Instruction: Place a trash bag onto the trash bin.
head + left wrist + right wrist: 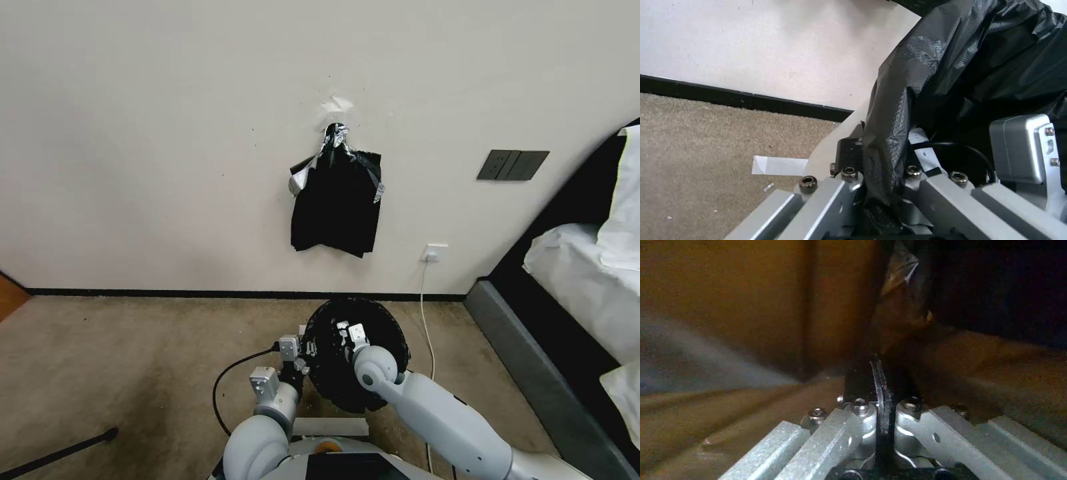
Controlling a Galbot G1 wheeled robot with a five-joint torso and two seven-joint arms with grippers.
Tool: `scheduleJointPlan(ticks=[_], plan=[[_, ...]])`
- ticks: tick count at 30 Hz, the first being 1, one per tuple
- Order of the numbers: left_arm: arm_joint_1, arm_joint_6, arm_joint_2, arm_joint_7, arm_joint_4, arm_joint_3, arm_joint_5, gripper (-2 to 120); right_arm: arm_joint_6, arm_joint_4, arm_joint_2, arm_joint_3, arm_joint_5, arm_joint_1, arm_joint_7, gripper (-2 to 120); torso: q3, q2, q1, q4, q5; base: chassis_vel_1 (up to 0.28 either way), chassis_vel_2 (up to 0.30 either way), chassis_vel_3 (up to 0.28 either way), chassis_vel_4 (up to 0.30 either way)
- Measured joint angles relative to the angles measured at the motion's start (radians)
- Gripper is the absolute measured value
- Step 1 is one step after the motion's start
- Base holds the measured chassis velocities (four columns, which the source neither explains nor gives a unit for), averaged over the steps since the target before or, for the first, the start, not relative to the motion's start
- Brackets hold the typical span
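The trash bag (353, 363), glossy black and crinkled, lies over the mouth of the trash bin on the carpet and hides nearly all of it in the head view. The bin's cream wall (833, 143) shows in the left wrist view, with the trash bag (951, 73) draped over its rim. My left gripper (299, 363) (873, 150) is at the bin's left rim, shut on the bag's edge. My right gripper (350, 333) (878, 376) reaches down inside the bin, shut on nothing.
A flat bundle of black bags (337, 200) hangs on the wall above the bin. A bed (573, 307) stands at the right. A white cable (427, 327) drops from a wall socket (435, 252) beside the bin. A paper scrap (780, 165) lies on the carpet.
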Motion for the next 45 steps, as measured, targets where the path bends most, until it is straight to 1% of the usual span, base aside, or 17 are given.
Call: scheduleJointPlan(ticks=[7, 12, 14, 15, 18, 19, 25, 26, 29, 30, 32, 33, 36, 38, 39, 40, 45], plan=[[-0.003, -0.001, 0.006, -0.003, 0.007, -0.005, 0.002, 1, -0.001, 0.027, -0.013, 0.000, -0.002, -0.005, 0.005, 0, 0.000, 0.000, 0.000, 0.0000, 0.0001, 0.000, 0.000, 0.000, 0.000], [-0.012, 0.013, 0.003, -0.030, 0.030, -0.014, -0.004, 1, -0.013, 0.099, -0.035, 0.003, 0.005, -0.019, 0.015, 0, 0.000, 0.000, 0.000, 0.0001, -0.0001, 0.000, 0.000, 0.000, 0.000], [-0.021, 0.021, -0.004, -0.051, 0.042, -0.017, -0.013, 1, -0.033, 0.162, -0.053, 0.020, 0.041, -0.037, 0.019, 10, 0.000, 0.000, 0.000, 0.0000, 0.0003, 0.000, 0.000, 0.000, 0.000], [-0.021, 0.021, -0.004, -0.051, 0.042, -0.017, -0.013, 1, -0.033, 0.162, -0.053, 0.020, 0.041, -0.037, 0.019, 10, 0.000, 0.000, 0.000, 0.0000, 0.0003, 0.000, 0.000, 0.000, 0.000], [-0.035, 0.037, -0.023, -0.088, 0.064, -0.017, -0.042, 1, -0.058, 0.241, -0.080, 0.045, 0.069, -0.067, 0.021, 26, 0.000, 0.000, 0.000, 0.0000, 0.0001, 0.000, 0.000, 0.000, 0.000], [-0.035, 0.037, -0.023, -0.088, 0.064, -0.017, -0.042, 1, -0.058, 0.241, -0.080, 0.045, 0.069, -0.067, 0.021, 26, 0.000, 0.000, 0.000, 0.0000, 0.0001, 0.000, 0.000, 0.000, 0.000], [-0.060, 0.068, -0.047, -0.176, 0.120, -0.027, -0.098, 1, -0.064, 0.380, -0.121, 0.111, 0.087, -0.151, -0.037, 50, 0.000, 0.000, 0.000, 0.0000, 0.0002, 0.000, 0.000, 0.000, 0.000], [-0.060, 0.068, -0.047, -0.176, 0.120, -0.027, -0.098, 1, -0.064, 0.380, -0.121, 0.111, 0.087, -0.151, -0.037, 50, 0.000, 0.000, 0.000, 0.0000, 0.0002, 0.000, 0.000, 0.000, 0.000], [-0.088, 0.087, -0.073, -0.283, 0.151, -0.043, -0.231, 1, -0.063, 0.431, -0.131, 0.171, 0.061, -0.213, -0.086, 65, 0.000, 0.000, 0.000, -0.0001, 0.0000, 0.000, 0.000, 0.000, 0.000], [-0.088, 0.087, -0.073, -0.283, 0.151, -0.043, -0.231, 1, -0.063, 0.431, -0.131, 0.171, 0.061, -0.213, -0.086, 65, 0.000, 0.000, 0.000, -0.0001, 0.0000, 0.000, 0.000, 0.000, 0.000], [-0.108, 0.090, -0.089, -0.352, 0.178, -0.063, -0.314, 1, -0.059, 0.451, -0.143, 0.210, 0.026, -0.262, -0.121, 76, 0.000, 0.000, 0.000, 0.0002, 0.0001, 0.000, 0.000, 0.000, 0.000], [-0.108, 0.090, -0.089, -0.352, 0.178, -0.063, -0.314, 1, -0.059, 0.451, -0.143, 0.210, 0.026, -0.262, -0.121, 76, 0.000, 0.000, 0.000, 0.0002, 0.0001, 0.000, 0.000, 0.000, 0.000], [-0.124, 0.091, -0.094, -0.399, 0.207, -0.071, -0.356, 1, -0.048, 0.457, -0.153, 0.237, -0.014, -0.311, -0.146, 91, 0.000, 0.000, 0.000, -0.0001, 0.0001, 0.000, 0.000, 0.000, 0.000], [-0.125, 0.091, -0.094, -0.401, 0.210, -0.071, -0.357, 1, -0.047, 0.457, -0.153, 0.240, -0.019, -0.316, -0.149, 92, 0.000, 0.000, 0.000, -0.0001, 0.0001, 0.000, 0.000, 0.000, 0.000], [-0.133, 0.090, -0.095, -0.417, 0.222, -0.073, -0.377, 1, -0.041, 0.458, -0.152, 0.249, -0.040, -0.339, -0.158, 99, 0.000, 0.000, 0.000, 0.0000, 0.0001, 0.000, 0.000, 0.000, 0.000], [-0.136, 0.090, -0.096, -0.427, 0.227, -0.073, -0.390, 1, -0.038, 0.458, -0.150, 0.251, -0.047, -0.347, -0.160, 100, 0.000, 0.000, 0.000, -0.0001, 0.0000, 0.000, 0.000, 0.000, 0.000], [-0.141, 0.090, -0.088, -0.444, 0.242, -0.071, -0.404, 1, -0.032, 0.458, -0.148, 0.259, -0.062, -0.364, -0.164, 100, 0.000, 0.000, 0.000, 0.0000, 0.0001, 0.000, 0.000, 0.000, 0.000]])
